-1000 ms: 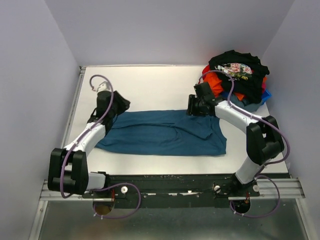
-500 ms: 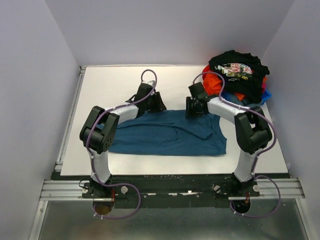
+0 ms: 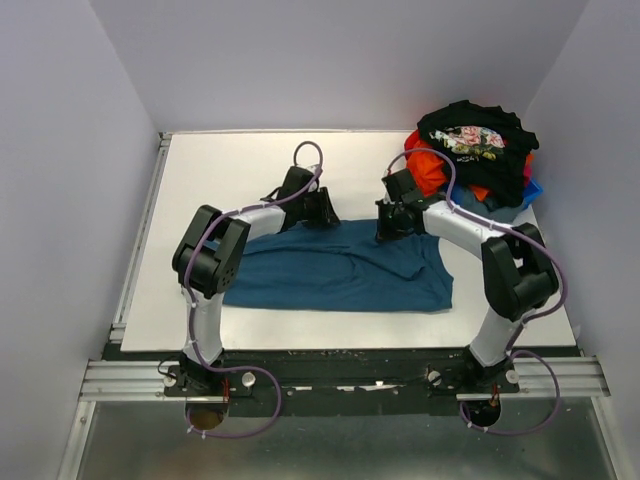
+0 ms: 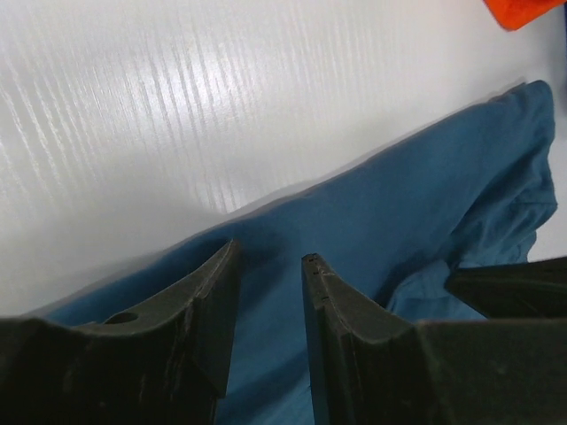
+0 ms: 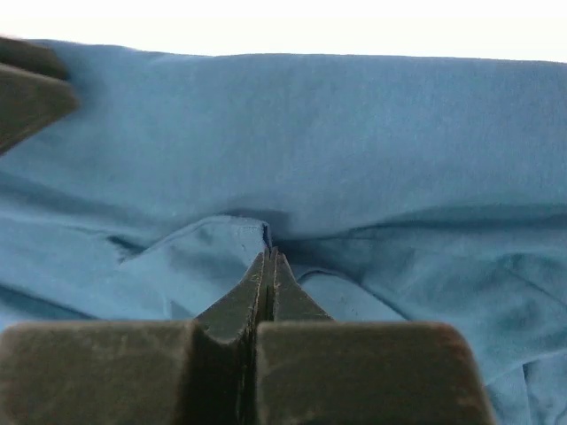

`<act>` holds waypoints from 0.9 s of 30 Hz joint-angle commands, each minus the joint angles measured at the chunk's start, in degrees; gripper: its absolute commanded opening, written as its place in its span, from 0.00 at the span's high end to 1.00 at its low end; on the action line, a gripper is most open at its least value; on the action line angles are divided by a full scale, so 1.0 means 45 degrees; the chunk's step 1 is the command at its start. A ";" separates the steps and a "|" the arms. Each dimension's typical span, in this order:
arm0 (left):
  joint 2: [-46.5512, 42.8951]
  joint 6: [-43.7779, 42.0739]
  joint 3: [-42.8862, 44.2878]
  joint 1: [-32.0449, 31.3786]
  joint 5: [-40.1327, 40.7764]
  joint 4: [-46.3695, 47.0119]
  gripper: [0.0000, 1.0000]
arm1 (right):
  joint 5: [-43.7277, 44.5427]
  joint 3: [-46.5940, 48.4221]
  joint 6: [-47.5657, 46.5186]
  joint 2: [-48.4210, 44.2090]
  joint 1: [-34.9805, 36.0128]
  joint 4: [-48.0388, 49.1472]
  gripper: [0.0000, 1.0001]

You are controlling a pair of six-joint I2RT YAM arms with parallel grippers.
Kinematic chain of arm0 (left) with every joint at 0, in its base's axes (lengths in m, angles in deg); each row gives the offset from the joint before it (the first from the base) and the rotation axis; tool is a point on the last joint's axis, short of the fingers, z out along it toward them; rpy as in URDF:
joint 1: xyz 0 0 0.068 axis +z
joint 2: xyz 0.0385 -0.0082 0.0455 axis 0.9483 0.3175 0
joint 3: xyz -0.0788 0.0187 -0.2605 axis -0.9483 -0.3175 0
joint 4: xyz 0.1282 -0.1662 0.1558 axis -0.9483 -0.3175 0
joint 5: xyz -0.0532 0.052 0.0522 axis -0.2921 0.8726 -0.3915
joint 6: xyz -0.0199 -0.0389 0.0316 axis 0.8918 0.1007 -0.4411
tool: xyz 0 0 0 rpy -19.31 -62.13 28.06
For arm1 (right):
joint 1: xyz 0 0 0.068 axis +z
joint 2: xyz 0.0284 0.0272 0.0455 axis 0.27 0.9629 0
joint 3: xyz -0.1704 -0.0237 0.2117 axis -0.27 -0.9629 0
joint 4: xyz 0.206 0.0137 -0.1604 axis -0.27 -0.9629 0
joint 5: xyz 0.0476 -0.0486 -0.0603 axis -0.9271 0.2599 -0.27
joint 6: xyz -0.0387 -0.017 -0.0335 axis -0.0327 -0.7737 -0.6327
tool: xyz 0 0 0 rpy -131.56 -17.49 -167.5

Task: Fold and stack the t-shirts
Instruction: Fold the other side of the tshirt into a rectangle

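Observation:
A teal-blue t-shirt [image 3: 340, 275] lies spread flat across the middle of the table. My left gripper [image 3: 322, 212] sits at its far edge, left of centre. In the left wrist view this gripper [image 4: 270, 252] is open, its jaws low over the teal cloth [image 4: 399, 204] just inside the hem. My right gripper [image 3: 388, 228] is at the far edge, right of centre. Seen from the right wrist, it [image 5: 269, 252] is shut, pinching a small raised fold of the teal shirt [image 5: 354, 133].
At the back right corner is a pile: a black floral t-shirt [image 3: 472, 140] on top, an orange-red one [image 3: 432, 165] under it, and a bright blue one [image 3: 532, 190] peeking out at the right. The white table [image 3: 230, 170] is enclosed by walls on three sides.
My left arm swung from the shirt's left end to its far edge near the middle. The right gripper closed on a fold of the teal cloth.

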 commanded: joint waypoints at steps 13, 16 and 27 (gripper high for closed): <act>0.0036 -0.1236 0.1000 -0.0380 -0.0658 -0.1249 0.56 | -0.1230 -0.2325 0.0160 -0.2737 0.0467 0.0273 0.75; 0.0034 -0.1627 0.1428 -0.0712 -0.0892 -0.1424 0.54 | -0.0369 -0.2441 0.0257 -0.3243 0.0468 0.0116 0.68; 0.1499 -0.2194 0.3400 -0.2099 -0.1306 -0.1989 0.56 | 0.0592 -0.3263 0.1077 -0.4126 -0.1191 0.1150 0.90</act>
